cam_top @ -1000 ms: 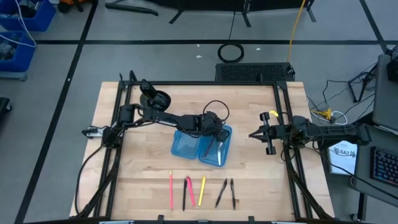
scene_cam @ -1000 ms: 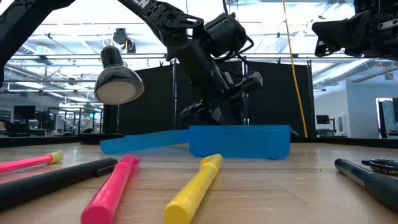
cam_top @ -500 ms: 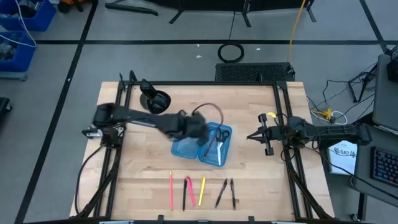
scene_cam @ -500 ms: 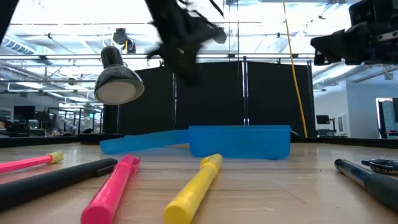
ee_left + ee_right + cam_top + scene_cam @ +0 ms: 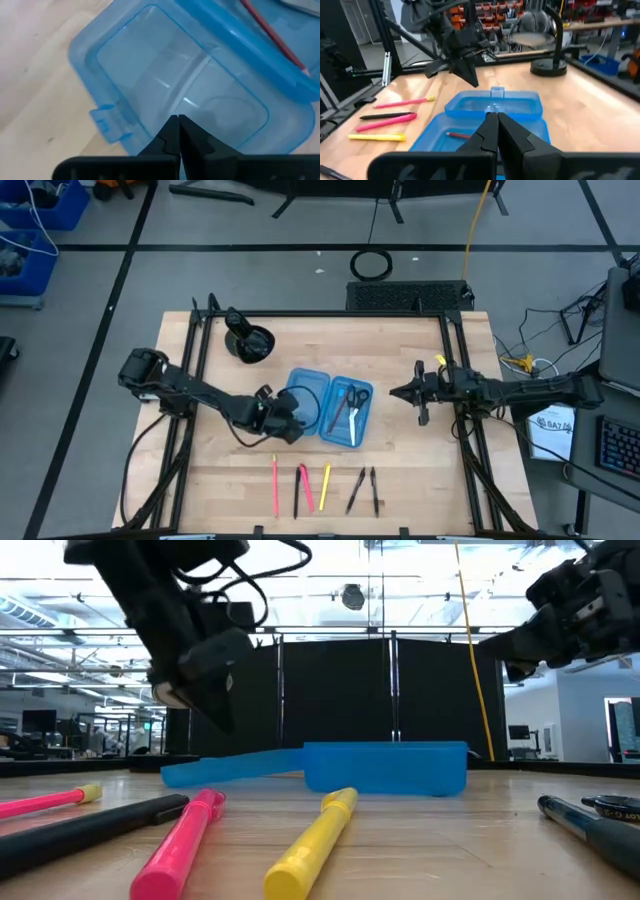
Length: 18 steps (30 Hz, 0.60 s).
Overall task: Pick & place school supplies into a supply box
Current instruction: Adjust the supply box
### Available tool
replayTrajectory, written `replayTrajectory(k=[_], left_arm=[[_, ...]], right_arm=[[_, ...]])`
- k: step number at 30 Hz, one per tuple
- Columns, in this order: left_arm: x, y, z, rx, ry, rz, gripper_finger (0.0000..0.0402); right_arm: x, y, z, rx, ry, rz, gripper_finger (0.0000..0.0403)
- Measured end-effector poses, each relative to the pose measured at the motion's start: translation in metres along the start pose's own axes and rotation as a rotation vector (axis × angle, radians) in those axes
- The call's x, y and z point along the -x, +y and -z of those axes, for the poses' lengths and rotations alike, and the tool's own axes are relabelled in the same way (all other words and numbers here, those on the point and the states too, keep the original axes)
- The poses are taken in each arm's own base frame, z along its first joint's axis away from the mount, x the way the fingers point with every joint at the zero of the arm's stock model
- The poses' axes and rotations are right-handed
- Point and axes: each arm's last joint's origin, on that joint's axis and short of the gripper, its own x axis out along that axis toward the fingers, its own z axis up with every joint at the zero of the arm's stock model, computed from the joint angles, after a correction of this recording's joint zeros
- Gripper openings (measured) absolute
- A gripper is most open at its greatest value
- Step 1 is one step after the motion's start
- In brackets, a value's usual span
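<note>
Wooden table (image 5: pixel 420 470): pens (image 5: pixel 324 488) in a row along the near edge, long axes pointing toward the open supply box (image 5: pixel 330 410) beyond; left gripper (image 5: pixel 283 420), pinched closed and empty, hangs nearest them, right gripper (image 5: pixel 396 393) closed, empty, farther.

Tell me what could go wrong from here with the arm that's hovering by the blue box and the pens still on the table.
1. The left gripper hangs shut by the empty half of the blue box; a low pass toward the pens could clip its rim and shift it.
2. The pens lie close together, so closing on one may nudge its neighbour.
3. The scissors and a red pencil already fill the other half, so later items could land on them and stick out.
</note>
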Motion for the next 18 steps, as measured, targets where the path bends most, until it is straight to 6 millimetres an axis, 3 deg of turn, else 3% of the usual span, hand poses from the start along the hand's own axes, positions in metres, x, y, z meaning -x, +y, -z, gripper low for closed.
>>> replayTrajectory(k=[4,10,13,18], left_arm=[[-0.002,-0.004,-0.003,-0.052,0.018,0.098,0.0004],[0.012,-0.026,-0.009,-0.129,0.010,0.257,0.0002],[0.008,-0.033,-0.011,-0.129,0.008,0.286,0.0002],[-0.006,-0.065,-0.023,-0.180,0.022,0.386,0.0002]], right_arm=[[-0.007,-0.001,0.005,-0.040,0.042,0.006,0.0000],[-0.014,-0.004,0.019,-0.042,0.163,0.074,0.0000],[-0.016,-0.005,0.025,-0.040,0.214,0.089,0.0000],[-0.018,-0.008,0.025,-0.014,0.203,0.192,0.0000]])
